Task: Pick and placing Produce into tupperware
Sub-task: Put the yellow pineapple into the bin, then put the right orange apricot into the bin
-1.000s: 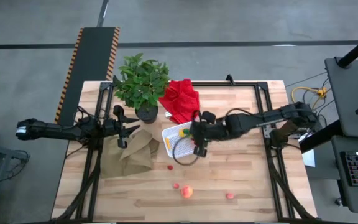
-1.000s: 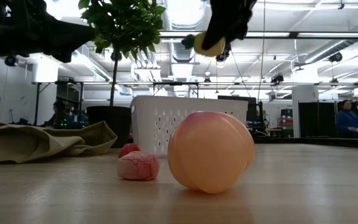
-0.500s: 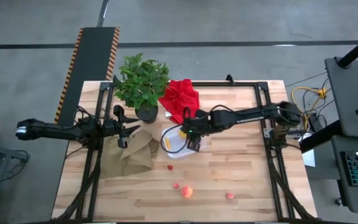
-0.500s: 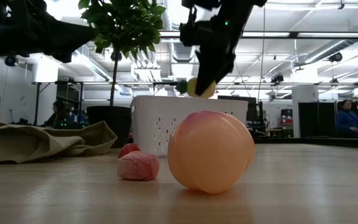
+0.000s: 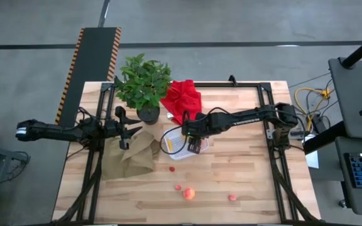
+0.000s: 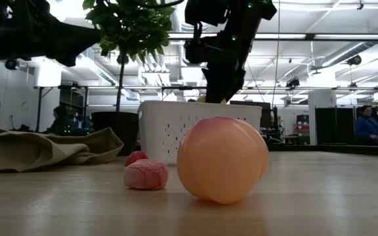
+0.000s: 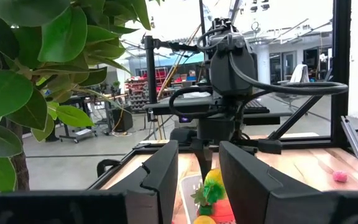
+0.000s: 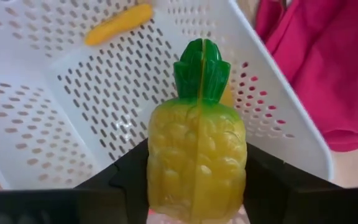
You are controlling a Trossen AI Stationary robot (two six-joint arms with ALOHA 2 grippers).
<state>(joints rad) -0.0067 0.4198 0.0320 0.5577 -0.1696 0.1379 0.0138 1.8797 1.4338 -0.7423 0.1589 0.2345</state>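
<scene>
Right wrist view: the right gripper [image 8: 196, 186] clamps a glossy, ridged yellow pineapple [image 8: 197, 155], green crown out, just over the perforated white tupperware [image 8: 73, 118], where a carrot [image 8: 118, 25] lies. Red cloth [image 8: 328, 68] borders one wall. On open wood, peach [image 5: 188, 193] and berries [image 5: 232, 197] sit apart. The left gripper [image 7: 194, 180] waits over the tan cloth [image 5: 131, 154], fingers parted, empty.

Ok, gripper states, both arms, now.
Left gripper: open, empty, over the brown cloth.
Right gripper: closed on the toy pineapple, above the tupperware.
</scene>
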